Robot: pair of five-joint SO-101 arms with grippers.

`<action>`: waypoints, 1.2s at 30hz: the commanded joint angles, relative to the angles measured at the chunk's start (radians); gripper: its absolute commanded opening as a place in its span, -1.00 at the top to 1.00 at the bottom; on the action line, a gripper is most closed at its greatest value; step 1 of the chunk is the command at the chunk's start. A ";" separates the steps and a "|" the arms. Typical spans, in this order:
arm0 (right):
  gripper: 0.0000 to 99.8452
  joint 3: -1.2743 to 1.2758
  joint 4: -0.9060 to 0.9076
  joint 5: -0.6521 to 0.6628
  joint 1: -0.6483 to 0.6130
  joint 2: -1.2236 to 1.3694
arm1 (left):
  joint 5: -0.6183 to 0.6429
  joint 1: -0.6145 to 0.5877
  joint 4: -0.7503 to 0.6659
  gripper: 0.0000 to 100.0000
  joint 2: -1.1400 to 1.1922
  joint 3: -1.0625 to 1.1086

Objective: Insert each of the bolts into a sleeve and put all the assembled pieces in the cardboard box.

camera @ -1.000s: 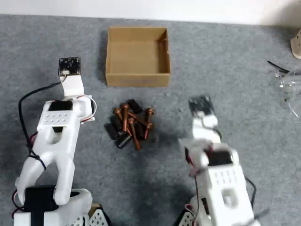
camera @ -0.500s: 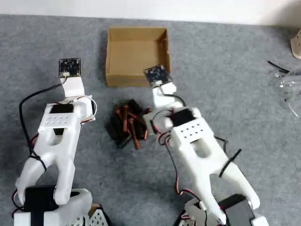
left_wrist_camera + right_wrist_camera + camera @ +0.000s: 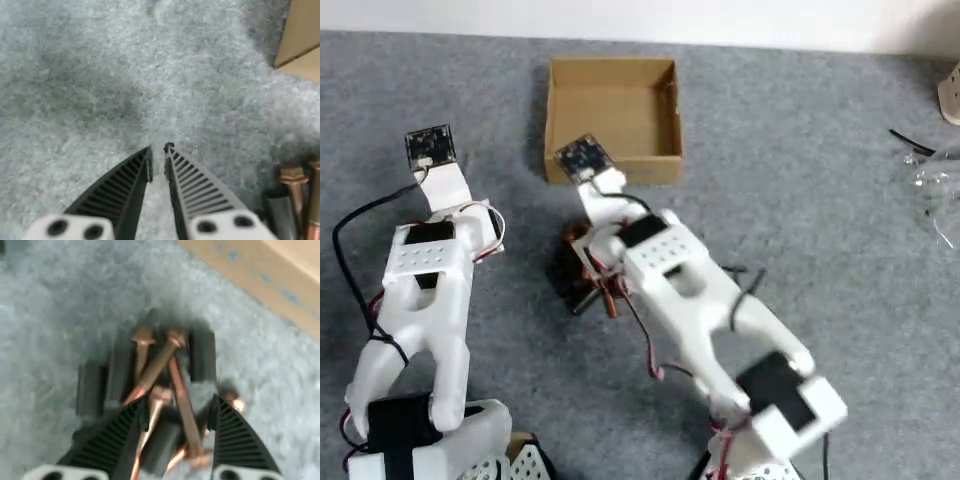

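High view: the right arm [image 3: 670, 270] overhangs the heaped bolts [image 3: 612, 308] and sleeves [image 3: 566, 268], with the box [image 3: 612, 168] just beyond.

Left wrist view: the left end effector [image 3: 158, 148] is slightly open and empty, with bolts just beside it.

Right wrist view: the right end effector [image 3: 177, 410] is released and straddles the heap. The bolts look stiff, smooth and likely slippery, so grip one mid-shank.

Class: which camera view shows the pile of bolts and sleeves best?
The right wrist view: the pile lies bare at the open right hand. From above, an arm covers much of it; the left wrist view catches two bolt heads.
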 commanded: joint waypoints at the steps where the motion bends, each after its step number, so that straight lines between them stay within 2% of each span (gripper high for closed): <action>1: 0.63 -0.165 -0.028 0.023 -0.001 0.101 | 0.015 -0.012 -0.015 0.88 -0.008 -0.010; 7: 0.63 -0.268 -0.027 0.028 0.031 0.232 | 0.015 -0.012 -0.015 0.88 -0.012 -0.010; 22: 0.63 -0.272 -0.025 0.023 0.116 0.240 | 0.012 -0.007 -0.015 0.88 -0.012 -0.007; 36: 0.63 -0.268 -0.064 0.023 0.076 0.246 | 0.011 -0.007 -0.012 0.88 -0.012 -0.005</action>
